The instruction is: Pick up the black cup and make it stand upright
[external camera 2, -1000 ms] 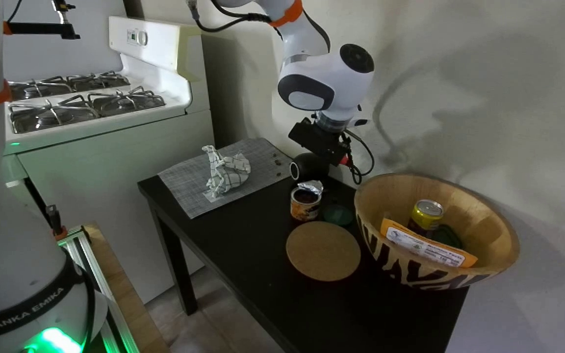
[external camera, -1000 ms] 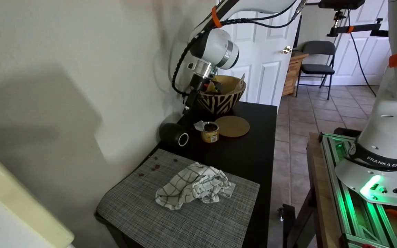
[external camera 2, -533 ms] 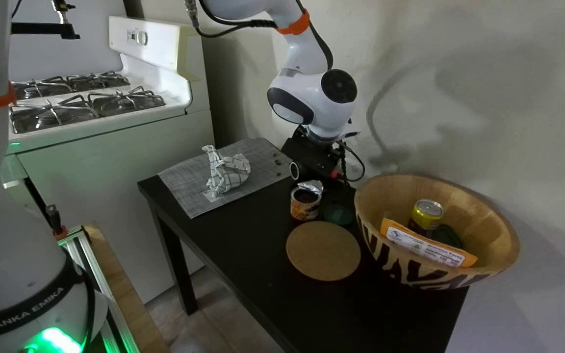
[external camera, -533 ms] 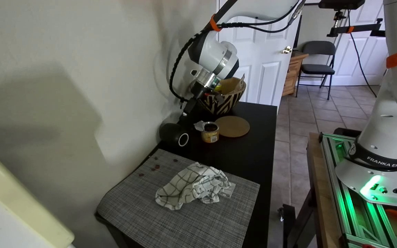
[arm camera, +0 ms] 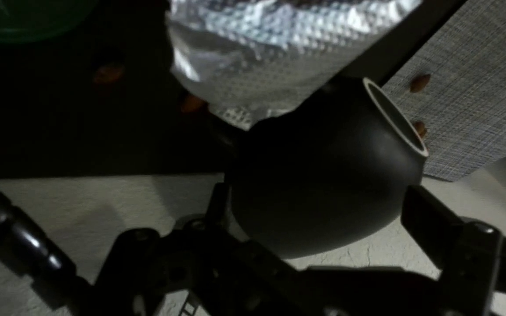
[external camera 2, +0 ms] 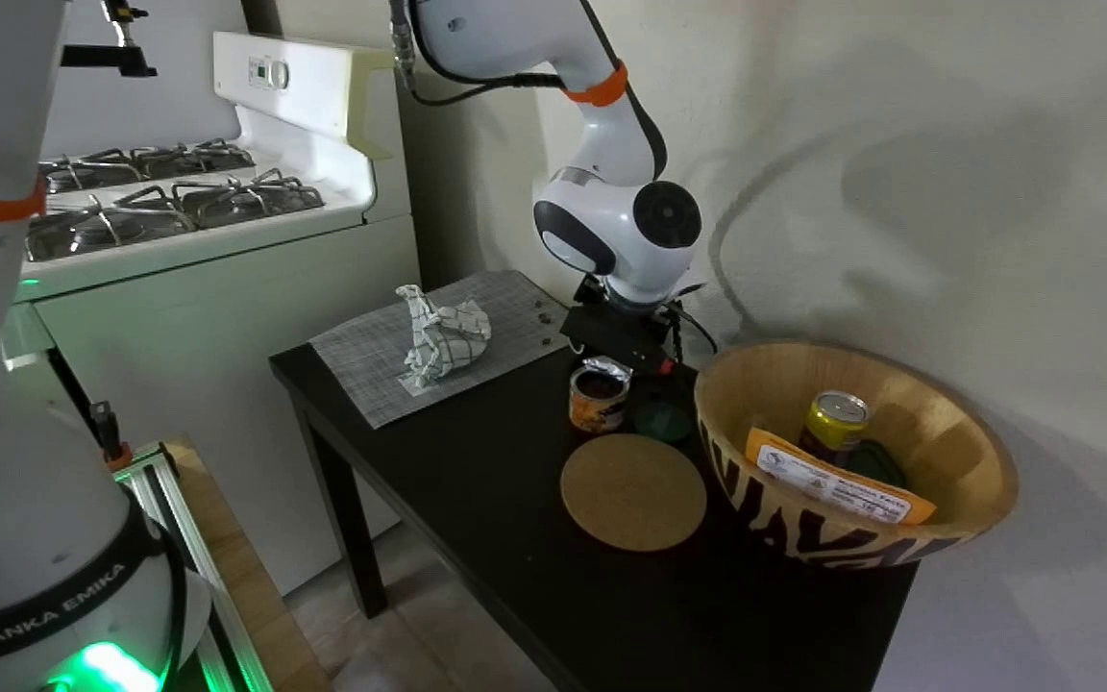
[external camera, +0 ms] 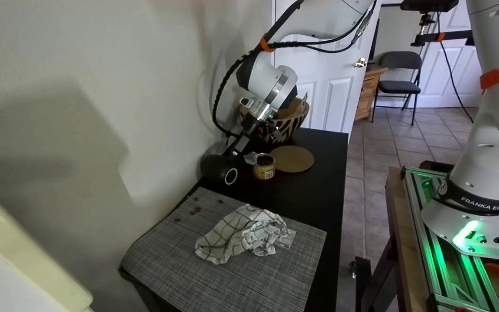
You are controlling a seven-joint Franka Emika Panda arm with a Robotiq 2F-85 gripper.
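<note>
- Rounded matte-black cup (external camera: 215, 167) is down on its side on the black rectangular table (external camera: 301, 195), right by the off-white textured wall (external camera: 158, 95). Mouth points toward the grey woven placemat (external camera: 232, 286).
- Black two-finger gripper (arm camera: 316, 193) is released: fingers (arm camera: 428, 228) spread wide, cup between them in the wrist view. No grip yet, as I read it; can't tell from here whether either one touches.
- Material guess: ceramic or similar. Stiff, no give, some heft for its size. Pale rim (arm camera: 385, 115) is probably the chip-prone bit.
- Surface looks smooth, so expect slip. Round belly likely rolls too; wall may stop it one way but probably eats finger room there.
- Where to hold: around the belly, mid-body, square to the long axis. Span looks skewed, one finger by the closed end, one nearer the mouth. I'd straighten that before squeezing, else it may twist out.
- Squeeze slow, firm. Lift clear, then rotate mouth up; landing on the base edge could tip it.
- Watch the crinkled silver foil lid (arm camera: 275, 66) on the small orange-labelled can (external camera: 264, 170) near it: a swing that way could snag.
</note>
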